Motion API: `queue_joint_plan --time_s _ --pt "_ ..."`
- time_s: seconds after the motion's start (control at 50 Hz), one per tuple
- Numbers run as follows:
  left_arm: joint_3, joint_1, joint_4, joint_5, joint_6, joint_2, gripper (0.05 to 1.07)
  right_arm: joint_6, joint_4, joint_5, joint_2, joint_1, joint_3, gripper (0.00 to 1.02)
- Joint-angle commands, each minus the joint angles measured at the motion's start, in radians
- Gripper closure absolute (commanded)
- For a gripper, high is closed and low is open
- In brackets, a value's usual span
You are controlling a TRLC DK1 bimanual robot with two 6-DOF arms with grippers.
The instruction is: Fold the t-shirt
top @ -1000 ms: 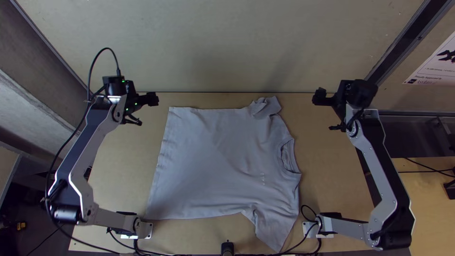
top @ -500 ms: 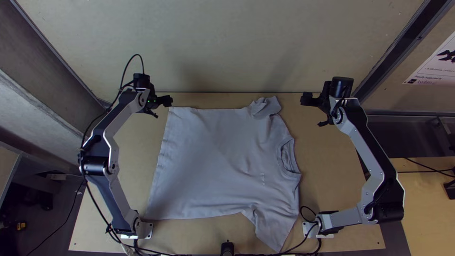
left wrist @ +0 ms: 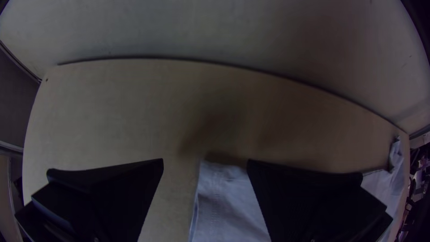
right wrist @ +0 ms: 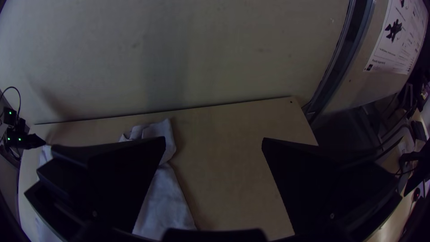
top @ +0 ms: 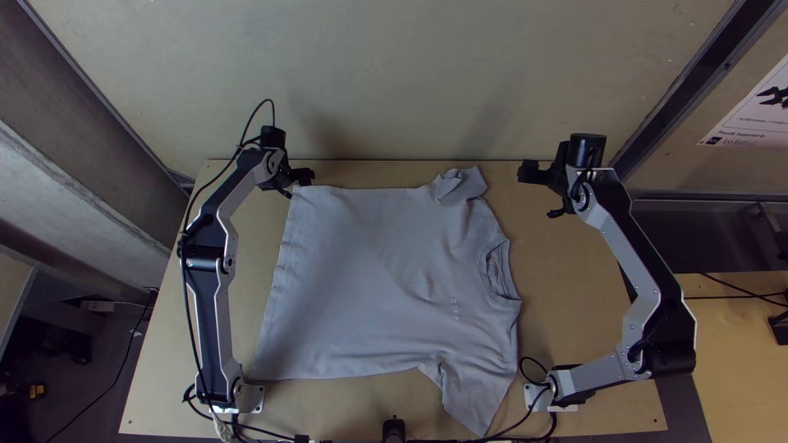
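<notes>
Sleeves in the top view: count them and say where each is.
2. Far sleeve: bunched, upper right of the shirt. Near sleeve: mostly spread, lower right.

The t-shirt (top: 377, 279) is lying on the worktop (top: 566, 287) between the left arm (top: 215, 328) and right arm (top: 636, 254), the wall (top: 394, 74) standing behind it.

Left arm (top: 212, 328) slightly bent, left end effector (top: 299, 185) open, right arm (top: 639, 254) elbowed outward, right end effector (top: 535, 193) open

A pale, flat wall (top: 394, 74) rises behind the light wooden counter (top: 570, 279). At right in the top view, a white printed poster (top: 757, 113) hangs beyond a dark metal strip (top: 703, 66); a small yellow object (top: 37, 390) sits at lower left.
</notes>
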Motion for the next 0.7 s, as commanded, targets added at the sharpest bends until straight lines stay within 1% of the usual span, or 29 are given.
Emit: queue_joint_plan --time_s 0.0,0.1,0.12,0.18,0.24,0.26,0.32,0.36,0.48,0.64,0.68 --pt "0.042 -0.014 -0.03 -0.021 -0.012 0.032 0.17 0.027 -0.003 0.009 0.032 -0.019 0.03 0.04" --pt "0.05 -0.021 -0.033 -0.032 -0.003 0.054 0.18 0.033 -0.003 0.009 0.04 -0.025 0.034 0.04" --pt "0.05 -0.023 -0.039 -0.031 0.0 0.057 0.22 0.035 -0.003 0.009 0.043 -0.026 0.036 0.04" --pt "0.051 -0.029 -0.044 -0.031 0.014 0.063 0.41 0.041 -0.003 0.009 0.052 -0.031 0.044 0.04" --pt "0.05 -0.035 -0.055 -0.031 0.029 0.066 0.69 0.055 -0.003 0.009 0.063 -0.035 0.051 0.04" --pt "0.05 -0.038 -0.062 -0.031 0.029 0.066 0.76 0.058 -0.003 0.009 0.067 -0.037 0.054 0.04" --pt "0.042 -0.044 -0.073 -0.032 0.026 0.06 0.92 0.062 -0.004 0.01 0.084 -0.039 0.061 0.04" --pt "0.033 -0.046 -0.073 -0.032 0.027 0.049 1.05 0.065 -0.006 0.01 0.101 -0.043 0.068 0.04" --pt "0.01 -0.044 -0.075 -0.034 0.029 0.034 1.05 0.068 -0.044 0.009 0.161 -0.046 0.105 0.04" --pt "0.007 -0.021 -0.073 -0.032 0.024 0.009 1.05 0.07 -0.161 -0.014 0.271 -0.037 0.217 0.04" --pt "0.007 -0.018 -0.073 -0.032 0.024 -0.003 1.05 0.079 -0.19 -0.022 0.296 -0.035 0.246 0.04"
